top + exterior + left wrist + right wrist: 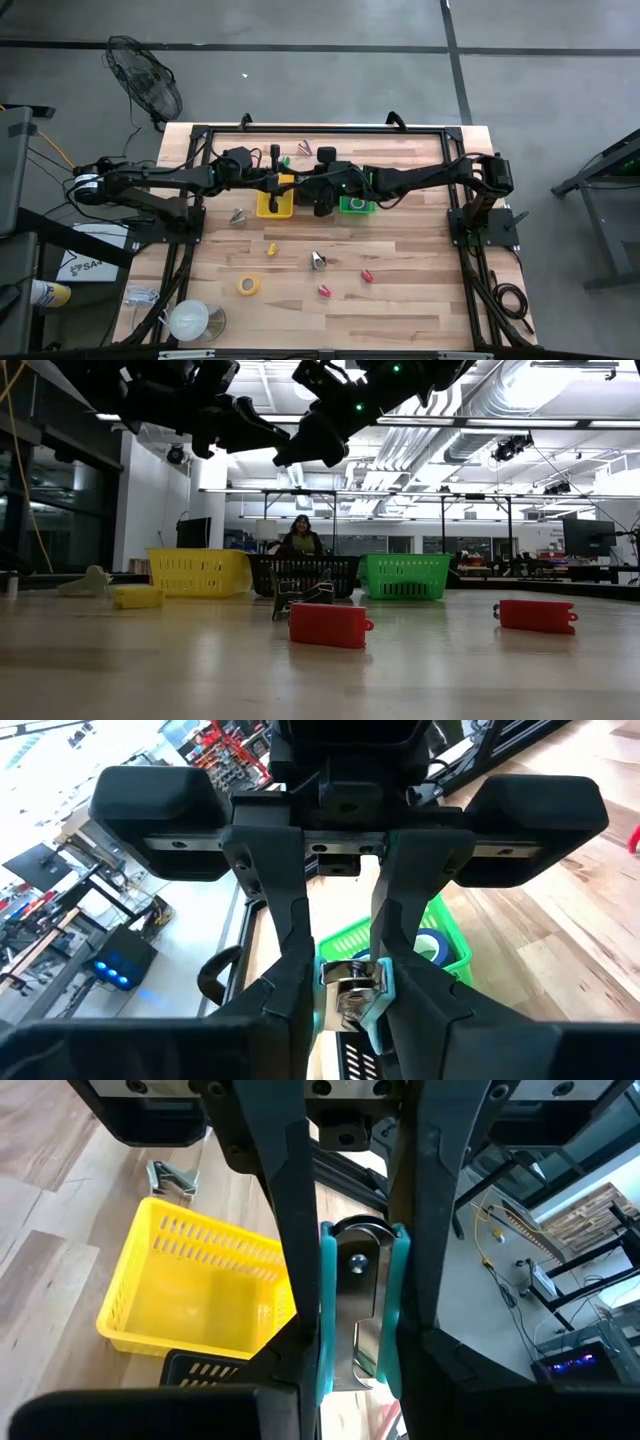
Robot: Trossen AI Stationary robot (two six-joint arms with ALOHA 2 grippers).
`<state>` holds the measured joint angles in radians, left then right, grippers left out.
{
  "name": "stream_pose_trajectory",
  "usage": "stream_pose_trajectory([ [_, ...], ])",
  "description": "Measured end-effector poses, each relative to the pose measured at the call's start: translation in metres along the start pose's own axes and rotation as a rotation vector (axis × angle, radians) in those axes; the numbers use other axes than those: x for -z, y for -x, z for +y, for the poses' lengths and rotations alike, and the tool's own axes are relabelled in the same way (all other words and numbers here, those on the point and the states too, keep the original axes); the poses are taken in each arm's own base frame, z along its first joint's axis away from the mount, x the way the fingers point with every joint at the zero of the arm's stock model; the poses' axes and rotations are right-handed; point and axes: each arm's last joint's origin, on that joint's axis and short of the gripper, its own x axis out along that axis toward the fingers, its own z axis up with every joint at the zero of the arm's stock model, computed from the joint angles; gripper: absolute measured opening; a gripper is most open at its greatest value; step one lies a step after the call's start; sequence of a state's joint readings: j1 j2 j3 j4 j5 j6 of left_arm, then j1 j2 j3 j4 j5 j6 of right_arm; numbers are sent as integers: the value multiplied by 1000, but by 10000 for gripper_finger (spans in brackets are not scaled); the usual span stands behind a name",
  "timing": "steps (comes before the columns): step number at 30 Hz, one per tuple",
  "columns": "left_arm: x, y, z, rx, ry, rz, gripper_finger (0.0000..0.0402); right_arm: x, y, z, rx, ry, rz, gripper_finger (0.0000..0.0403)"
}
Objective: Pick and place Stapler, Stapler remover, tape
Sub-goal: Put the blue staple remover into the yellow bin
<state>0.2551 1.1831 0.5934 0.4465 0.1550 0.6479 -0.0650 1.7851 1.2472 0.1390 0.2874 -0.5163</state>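
Observation:
A metal stapler remover (pixel 358 1305) hangs in the air between my two grippers. They face each other tip to tip above the black bin (pixel 303 573), between the yellow bin (pixel 275 203) and the green bin (pixel 355 205). My left gripper (pixel 290 186) reaches in from the left and my right gripper (pixel 313 190) from the right; both are shut on the remover. A blue tape roll (pixel 432 945) lies in the green bin. On the table lie a yellow tape roll (pixel 248 285), a yellow stapler (pixel 271 248), two red staplers (pixel 367 275) and two more removers (pixel 318 260). My left gripper pinches the stapler remover between its own teal finger pads, one finger (pixel 295 1280) on each outer side. It comes slanting down from the table's left. The remover is lifted clear above the bins. My right gripper has the same remover, pinched between its two fingers (pixel 290 940). It comes slanting down from the table's right. How far back the remover reaches is hidden by the fingers.
The three bins stand in a row at the table's far middle, under both arms. A large white roll (pixel 188 320) sits at the near left corner, and small items lie by the far edge (pixel 305 148). A person (pixel 300 535) sits beyond the table.

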Motion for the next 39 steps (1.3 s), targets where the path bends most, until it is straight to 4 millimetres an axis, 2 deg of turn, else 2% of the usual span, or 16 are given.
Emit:
stream_pose_trajectory([
  [13, 0, 0, 1, -18, -19, 8, 88, -1, 1, -1, 1, -1, -5, 95],
  [27, 2, 0, 2, -69, -29, 64, 88, -5, 5, 1, 53, -46, 27, 197],
  [31, 7, 0, 1, -121, -26, 157, 88, 2, 11, 2, 113, -89, 152, 213],
  [39, 28, 6, -5, -246, 77, 484, 91, 23, 16, -6, 153, -218, 351, 216],
])
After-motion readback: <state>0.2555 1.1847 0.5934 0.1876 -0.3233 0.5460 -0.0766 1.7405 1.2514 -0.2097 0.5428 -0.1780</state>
